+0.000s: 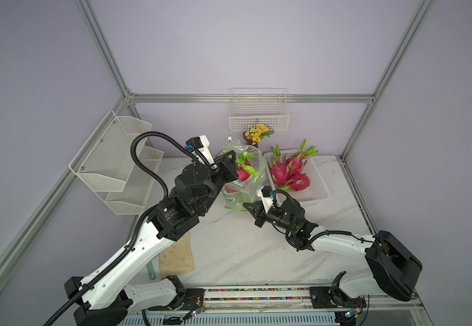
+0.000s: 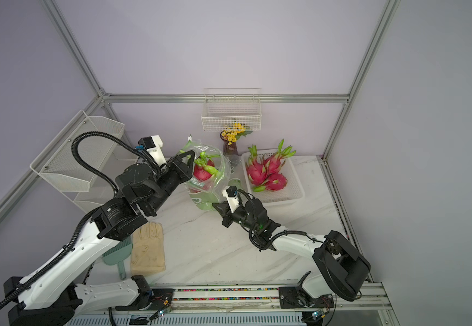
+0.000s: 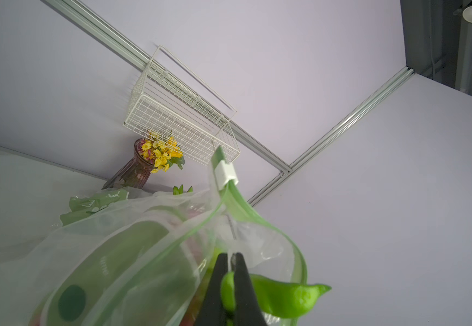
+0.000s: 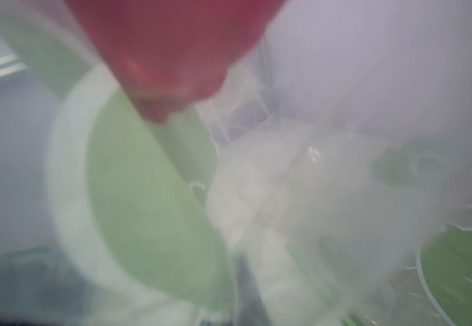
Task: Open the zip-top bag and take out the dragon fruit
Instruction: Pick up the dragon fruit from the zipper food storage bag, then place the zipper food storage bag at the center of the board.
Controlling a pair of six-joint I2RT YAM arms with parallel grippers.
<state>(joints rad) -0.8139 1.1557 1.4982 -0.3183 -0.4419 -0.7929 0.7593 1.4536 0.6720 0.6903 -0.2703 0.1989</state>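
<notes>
My left gripper [image 3: 230,258] is clamped on a green scale [image 3: 283,299] of the dragon fruit [image 1: 242,172] inside the zip-top bag [image 2: 201,197]. Only the left wrist view shows that pinch, with the white slider [image 3: 225,173] just beyond my fingertips. My right gripper [image 1: 245,206] is closed, tips at the bag's bottom end; can't tell if film is caught. Right wrist view is blur: red fruit through film, right at the lens. More fruits [image 1: 288,172] in the white basket [image 1: 321,194], just past my right gripper.
</notes>
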